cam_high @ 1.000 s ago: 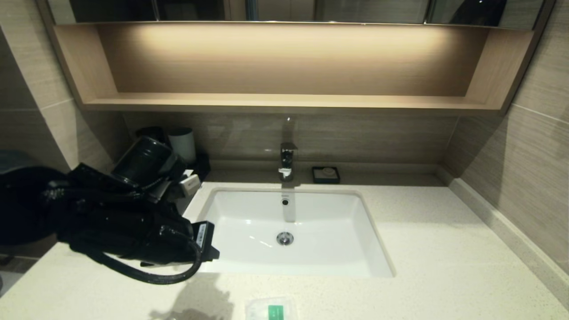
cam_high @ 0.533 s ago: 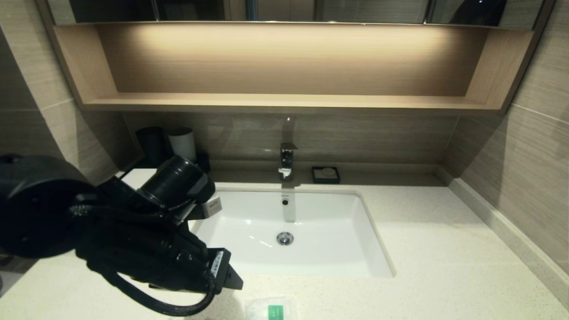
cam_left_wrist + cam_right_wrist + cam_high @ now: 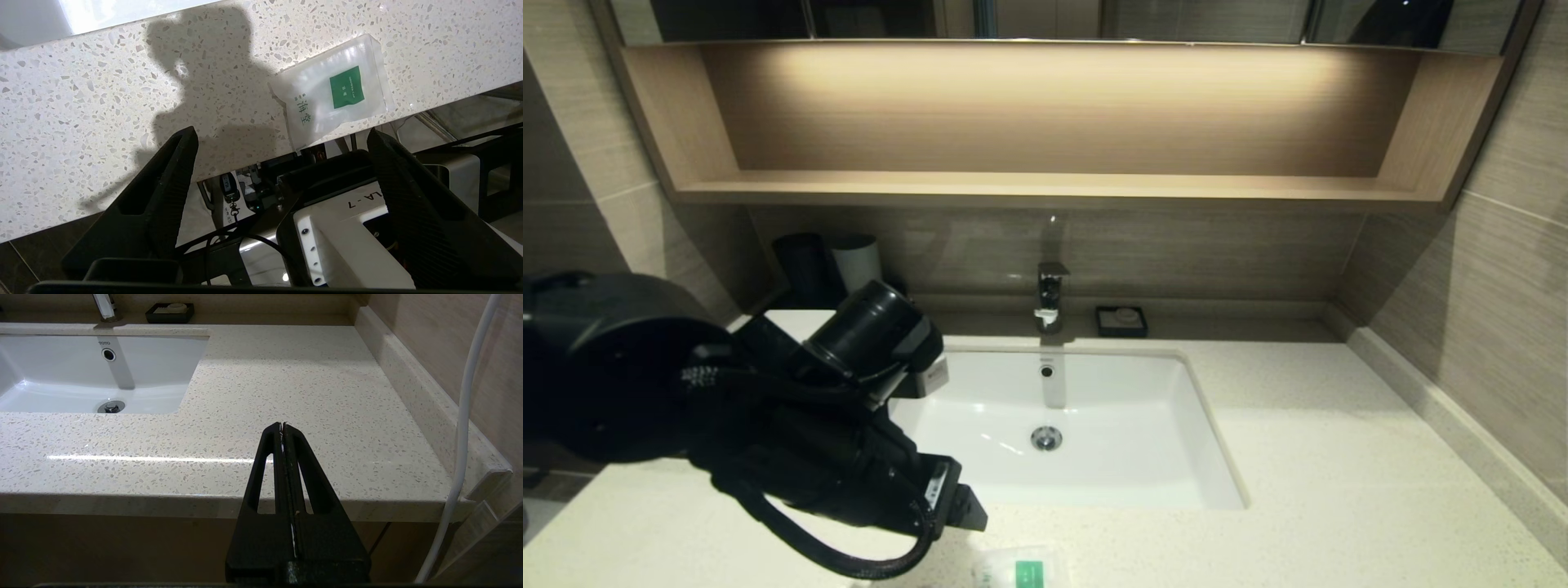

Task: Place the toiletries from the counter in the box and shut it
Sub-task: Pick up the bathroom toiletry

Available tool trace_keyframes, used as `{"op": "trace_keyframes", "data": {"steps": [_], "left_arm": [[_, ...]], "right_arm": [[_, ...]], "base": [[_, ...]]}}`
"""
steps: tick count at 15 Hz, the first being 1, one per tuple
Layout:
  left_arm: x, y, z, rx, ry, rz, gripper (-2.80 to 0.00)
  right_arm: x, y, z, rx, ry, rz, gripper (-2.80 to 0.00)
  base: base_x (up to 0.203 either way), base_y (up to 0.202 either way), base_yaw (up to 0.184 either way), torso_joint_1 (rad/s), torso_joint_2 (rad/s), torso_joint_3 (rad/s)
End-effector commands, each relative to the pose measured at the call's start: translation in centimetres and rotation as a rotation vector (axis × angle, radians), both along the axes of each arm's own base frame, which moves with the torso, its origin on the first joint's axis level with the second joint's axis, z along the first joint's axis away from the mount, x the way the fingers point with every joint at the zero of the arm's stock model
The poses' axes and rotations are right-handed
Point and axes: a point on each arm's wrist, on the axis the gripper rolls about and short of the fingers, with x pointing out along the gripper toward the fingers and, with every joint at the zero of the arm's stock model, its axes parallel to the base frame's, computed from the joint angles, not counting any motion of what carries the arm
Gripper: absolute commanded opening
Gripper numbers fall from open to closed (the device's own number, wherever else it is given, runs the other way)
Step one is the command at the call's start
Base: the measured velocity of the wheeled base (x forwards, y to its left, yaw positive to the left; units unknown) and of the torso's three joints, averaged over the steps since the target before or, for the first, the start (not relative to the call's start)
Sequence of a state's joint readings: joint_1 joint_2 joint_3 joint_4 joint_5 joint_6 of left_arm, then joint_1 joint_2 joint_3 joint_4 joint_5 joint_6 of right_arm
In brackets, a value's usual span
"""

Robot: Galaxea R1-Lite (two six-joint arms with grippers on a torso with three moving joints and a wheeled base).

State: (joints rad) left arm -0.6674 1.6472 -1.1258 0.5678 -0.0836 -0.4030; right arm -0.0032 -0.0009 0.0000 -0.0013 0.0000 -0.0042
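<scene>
Packet overhangs counter edge beyond spread left pincer.

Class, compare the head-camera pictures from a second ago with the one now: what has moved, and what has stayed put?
The left arm has shifted slightly over the front of the counter, bringing the left hand, fingers spread, near the small green-labelled packet. It holds nothing. The packet, sink, tap and soap dish have not moved.
</scene>
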Motion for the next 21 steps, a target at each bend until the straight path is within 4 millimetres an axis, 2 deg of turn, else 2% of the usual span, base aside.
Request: {"op": "trace_keyframes", "data": {"steps": [1, 3, 8, 10, 15, 21], "left_arm": [[-0.9, -0.5, 1.2, -0.011, -0.014, -0.037, 0.0], [-1.6, -1.7, 2.1, -0.002, -0.02, -0.105, 0.0], [0.5, -4.2, 0.9, 0.068, 0.005, -0.186, 0.0], [0.6, -5.0, 0.7, 0.106, 0.014, -0.226, 0.0], [1.6, -6.3, -1.0, 0.178, 0.021, -0.263, 0.0], [1.9, -6.8, -1.9, 0.207, 0.048, -0.266, 0.0]], "right_arm": [[0.0, 0.0, 0.0, 0.0, 0.002, 0.002, -2.8], [0.0, 0.0, 0.0, 0.0, 0.001, 0.001, -2.8], [0.0, 0.0, 0.0, 0.0, 0.002, 0.002, -2.8], [0.0, 0.0, 0.0, 0.0, 0.002, 0.0, -2.8], [0.0, 0.0, 0.0, 0.0, 0.002, 0.0, -2.8], [0.0, 0.0, 0.0, 0.0, 0.002, 0.002, -2.8]], "base": [[0.0, 0.0, 0.0, 0.0, 0.0, 0.0], [0.0, 0.0, 0.0, 0.0, 0.0, 0.0], [0.0, 0.0, 0.0, 0.0, 0.0, 0.0], [0.0, 0.0, 0.0, 0.0, 0.0, 0.0], [0.0, 0.0, 0.0, 0.0, 0.0, 0.0], [0.0, 0.0, 0.0, 0.0, 0.0, 0.0]]}}
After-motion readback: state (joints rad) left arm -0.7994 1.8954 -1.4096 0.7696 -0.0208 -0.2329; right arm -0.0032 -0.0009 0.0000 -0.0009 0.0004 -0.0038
